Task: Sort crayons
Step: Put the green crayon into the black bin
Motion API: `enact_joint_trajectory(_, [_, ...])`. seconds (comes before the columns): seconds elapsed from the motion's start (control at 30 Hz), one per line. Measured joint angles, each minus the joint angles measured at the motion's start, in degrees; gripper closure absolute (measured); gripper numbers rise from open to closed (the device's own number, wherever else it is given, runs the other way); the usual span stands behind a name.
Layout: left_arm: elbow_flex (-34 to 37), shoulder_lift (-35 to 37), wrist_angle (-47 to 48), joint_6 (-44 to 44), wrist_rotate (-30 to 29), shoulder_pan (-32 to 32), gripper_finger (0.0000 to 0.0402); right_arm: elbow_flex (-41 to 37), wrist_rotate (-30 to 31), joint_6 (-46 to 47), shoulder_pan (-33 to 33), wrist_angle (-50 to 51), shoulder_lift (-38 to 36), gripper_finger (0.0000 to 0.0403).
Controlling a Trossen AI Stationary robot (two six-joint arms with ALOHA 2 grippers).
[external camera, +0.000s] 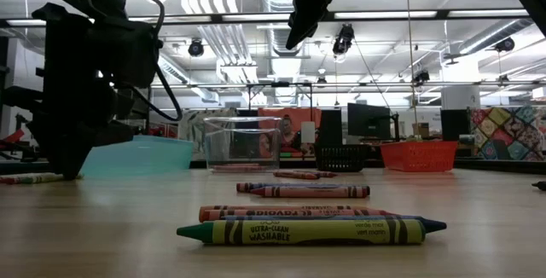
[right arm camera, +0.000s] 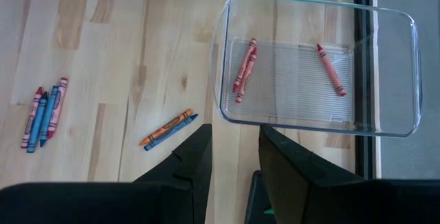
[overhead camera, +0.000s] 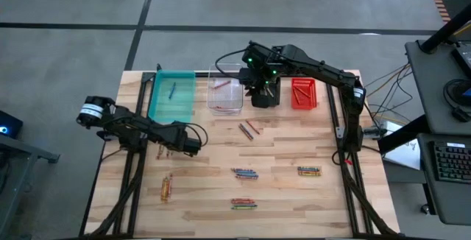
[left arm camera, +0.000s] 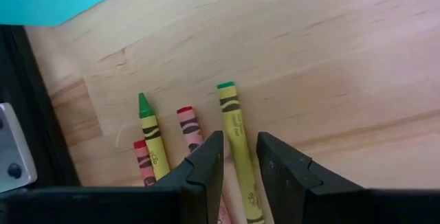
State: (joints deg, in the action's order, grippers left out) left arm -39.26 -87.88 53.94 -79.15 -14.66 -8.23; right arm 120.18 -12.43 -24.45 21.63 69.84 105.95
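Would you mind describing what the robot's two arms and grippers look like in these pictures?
Both arms are dark, jointed and slim, with black cables looping along them. The left arm has a round silvery-white joint cap near its base. The right arm shows small green lights near its wrist. The left gripper and right gripper each have two matte black, blocky, wedge-shaped fingers.

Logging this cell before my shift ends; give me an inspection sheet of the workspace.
Surface: wooden table, bare between groups.
Job's things: crayons lie in small groups; three red crayons in the clear bin; one blue in the teal bin.
Clutter: black bin, contents unclear; red bin, holding crayons.
Grippers: left gripper open astride a green-tipped crayon; right gripper open, empty, beside the clear bin.
Cables: wires off the table's right.
Surroundings: desk, keyboard.
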Motion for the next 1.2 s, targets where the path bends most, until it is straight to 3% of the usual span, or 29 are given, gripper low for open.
enact_joint_trajectory(0.5, [0.98, 0.07, -1.36, -0.35, -0.38, -0.50, 0.0327, -0.79, 0.00, 0.01, 0.00, -0.31, 0.13, 0.0294])
enact_joint_trajectory(0.73, [1.02, 0.05, -1.91, -0.44, -0.28, -0.50, 0.0392, -0.97, 0.00, 0.00, 0.00, -0.28, 0.15, 0.0294])
enact_joint_trajectory(0.97, [0.19, 0.50, -1.35, 0.57, -0.48, -0.70, 0.0398, -0.98, 0.00, -0.14, 0.00, 0.59, 0.17, 0.0294])
enact_joint_trajectory(1.2, [-4.62, 3.94, -1.27, 4.84, -5.95, -1.37, 0.0400, -3.21, -0.27, 1.42, -0.06, 3.11, -1.50, 0.0294])
